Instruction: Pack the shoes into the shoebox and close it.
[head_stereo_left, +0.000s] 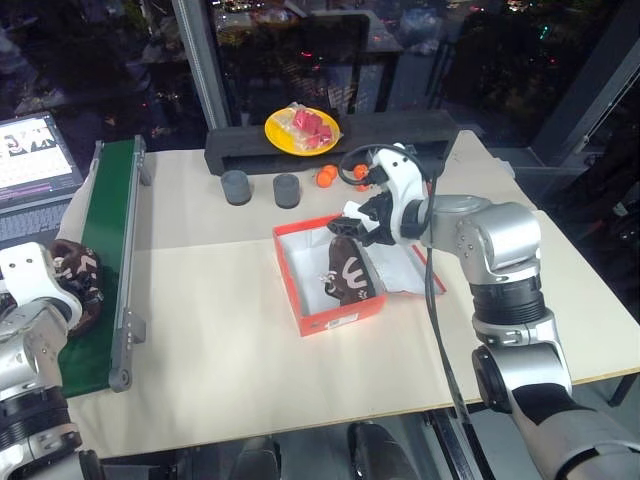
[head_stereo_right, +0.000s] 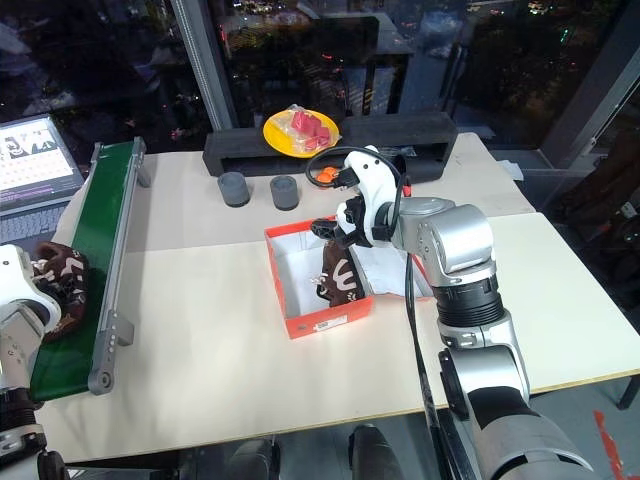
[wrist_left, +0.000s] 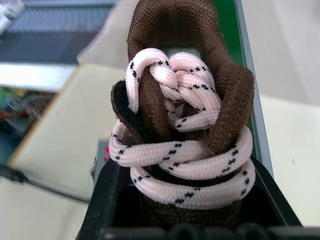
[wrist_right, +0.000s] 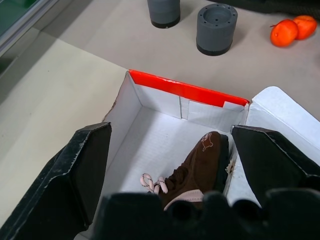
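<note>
One dark brown shoe (head_stereo_left: 350, 272) with cream laces lies in the open red-orange shoebox (head_stereo_left: 335, 318), against its right wall. The white-lined lid (head_stereo_left: 405, 268) lies folded out to the right. My right gripper (head_stereo_left: 357, 226) hovers open just above the box's far end, and its fingers (wrist_right: 85, 170) stand wide over the shoe (wrist_right: 197, 170). The other shoe (head_stereo_left: 76, 278) sits on the green belt at the left. My left gripper (wrist_left: 185, 175) is shut on this shoe (wrist_left: 190, 110), whose laces bunch between the fingers.
A green conveyor belt (head_stereo_left: 112, 220) runs along the table's left side, beside a laptop (head_stereo_left: 35, 150). At the back stand two grey cylinders (head_stereo_left: 237, 187), some oranges (head_stereo_left: 326, 177), a long black block (head_stereo_left: 400, 130) and a yellow plate (head_stereo_left: 301, 131) of red items.
</note>
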